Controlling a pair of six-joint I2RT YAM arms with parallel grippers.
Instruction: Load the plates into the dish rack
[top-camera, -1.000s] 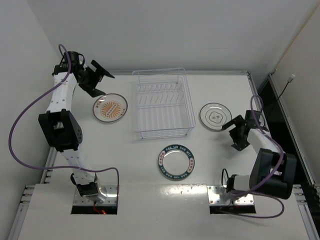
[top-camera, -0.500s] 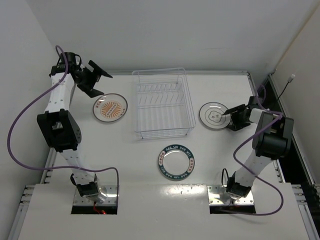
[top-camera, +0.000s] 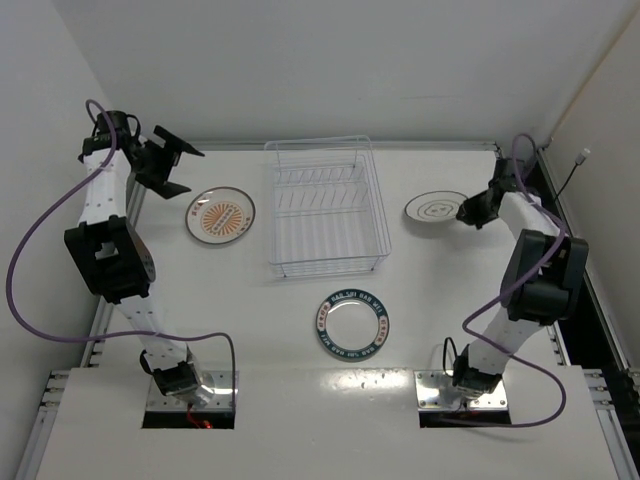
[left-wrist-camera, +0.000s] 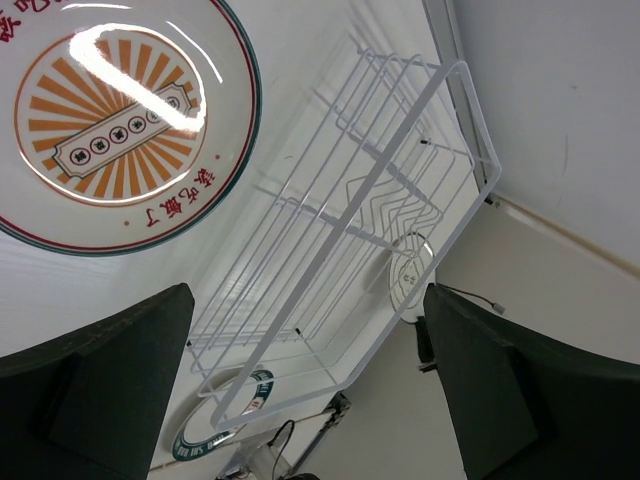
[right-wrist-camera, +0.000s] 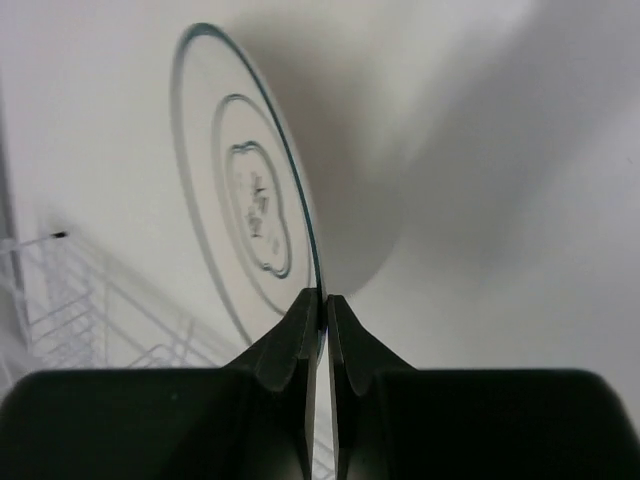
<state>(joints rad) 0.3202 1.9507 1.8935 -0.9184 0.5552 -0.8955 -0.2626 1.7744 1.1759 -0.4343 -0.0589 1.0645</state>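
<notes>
Right gripper (top-camera: 467, 210) clamped on the rim of the white ringed plate (top-camera: 435, 207)
The plate hangs tilted, with the dish rack (top-camera: 325, 270) close on its left and its tines running front to back; the left gripper (top-camera: 172, 167) gapes wide, holding nothing, far across the rack

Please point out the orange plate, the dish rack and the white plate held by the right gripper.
orange plate (top-camera: 220, 217): top view, on its sunburst centre.
dish rack (top-camera: 328, 264): top view, on its near wall.
white plate (right-wrist-camera: 252, 205): right wrist view, on its centre mark.
</notes>
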